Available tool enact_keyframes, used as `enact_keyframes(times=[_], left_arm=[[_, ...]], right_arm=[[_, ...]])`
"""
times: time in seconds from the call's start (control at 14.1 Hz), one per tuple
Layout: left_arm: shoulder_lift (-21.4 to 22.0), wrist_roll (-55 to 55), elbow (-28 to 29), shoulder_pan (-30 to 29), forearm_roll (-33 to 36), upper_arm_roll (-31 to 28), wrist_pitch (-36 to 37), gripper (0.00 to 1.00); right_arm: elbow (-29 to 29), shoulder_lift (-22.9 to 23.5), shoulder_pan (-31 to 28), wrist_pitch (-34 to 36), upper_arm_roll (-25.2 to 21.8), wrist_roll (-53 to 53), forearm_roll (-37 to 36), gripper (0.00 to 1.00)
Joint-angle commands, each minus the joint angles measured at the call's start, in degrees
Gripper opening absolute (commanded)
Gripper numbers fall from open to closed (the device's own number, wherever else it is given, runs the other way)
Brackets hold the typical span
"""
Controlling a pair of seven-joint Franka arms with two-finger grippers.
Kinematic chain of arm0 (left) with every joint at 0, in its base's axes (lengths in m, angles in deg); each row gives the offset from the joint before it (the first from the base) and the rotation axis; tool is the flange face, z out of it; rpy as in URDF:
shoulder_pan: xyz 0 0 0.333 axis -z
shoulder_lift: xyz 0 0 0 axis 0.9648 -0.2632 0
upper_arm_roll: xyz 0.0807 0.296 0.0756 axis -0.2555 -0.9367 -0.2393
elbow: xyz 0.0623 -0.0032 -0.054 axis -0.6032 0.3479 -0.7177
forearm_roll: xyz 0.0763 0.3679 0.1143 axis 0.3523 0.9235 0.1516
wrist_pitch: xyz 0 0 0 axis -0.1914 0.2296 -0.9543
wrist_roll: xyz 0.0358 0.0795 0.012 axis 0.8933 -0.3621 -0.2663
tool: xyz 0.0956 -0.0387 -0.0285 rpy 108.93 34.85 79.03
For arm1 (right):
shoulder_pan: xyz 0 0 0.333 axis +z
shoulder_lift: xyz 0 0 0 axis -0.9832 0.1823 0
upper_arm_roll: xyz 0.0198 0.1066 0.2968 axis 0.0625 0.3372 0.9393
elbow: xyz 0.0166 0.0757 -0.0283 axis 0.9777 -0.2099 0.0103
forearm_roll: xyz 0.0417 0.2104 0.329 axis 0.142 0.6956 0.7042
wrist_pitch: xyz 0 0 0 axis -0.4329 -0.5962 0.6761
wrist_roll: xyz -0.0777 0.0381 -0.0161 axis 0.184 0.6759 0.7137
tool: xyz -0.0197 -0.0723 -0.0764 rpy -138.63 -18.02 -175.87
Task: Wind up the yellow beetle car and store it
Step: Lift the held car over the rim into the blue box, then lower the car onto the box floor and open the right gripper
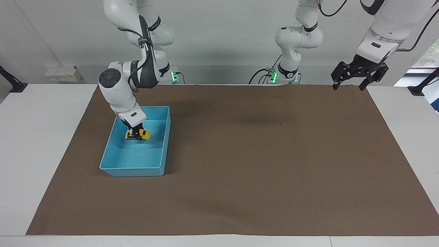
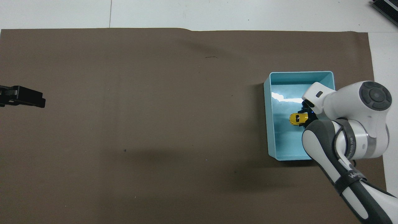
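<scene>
- Right gripper (image 1: 136, 130): lowered inside the blue bin (image 1: 161, 156), fingers pinched on one end of the yellow beetle car (image 1: 138, 135).
- Yellow beetle car: tiny, bright yellow, rounded beetle-shaped body, dark windows, small black wheels. It lies within the bin's walls, in the half nearer the robots; whether its wheels touch the bin floor cannot be told.
- Right arm: descends steeply from its base, elbow bent, wrist angled down into the bin; in the overhead view its forearm covers the bin's corner nearest the robots.
- Left gripper (image 1: 354, 80): fingers spread, holding nothing, raised over the brown mat's (image 1: 260, 154) edge at the left arm's end of the table; this arm waits.
</scene>
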Motion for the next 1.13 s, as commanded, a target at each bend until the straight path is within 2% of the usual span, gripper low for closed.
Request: enact_keyframes(times=[0.0,0.49,0.71,0.78,0.85,0.92,1.06], left_arm=[[0.6,0.5,0.4,-1.0,-0.4,0.7,0.8,1.0],[0.6,0.5,0.4,-1.0,-0.4,0.7,0.8,1.0],[0.6,0.5,0.3,-1.0,-0.4,0.7,0.8,1.0],[0.6,0.5,0.4,-1.0,-0.4,0.7,0.8,1.0],[0.6,0.5,0.3,-1.1,-0.4,0.7,0.8,1.0],[0.6,0.5,0.4,-1.0,-0.4,0.7,0.8,1.0],[0.6,0.5,0.4,-1.0,-0.4,0.7,0.8,1.0]], right_arm=[[-2.5,0.3,-0.3,-3.6,0.2,1.5,-0.5,0.0],[-2.8,4.0,1.7,-7.4,0.2,2.1,-1.0,0.0],[-2.8,4.1,1.7,-7.0,0.2,2.1,-1.0,0.0],[-2.7,4.1,1.7,-6.7,0.2,1.7,-0.9,0.24],[-2.5,4.2,1.7,-6.6,0.2,1.2,-0.9,0.76],[-2.1,4.5,1.6,-6.1,0.2,1.4,-0.9,1.0],[-0.6,4.4,1.4,-4.1,0.2,1.5,-0.9,1.0]])
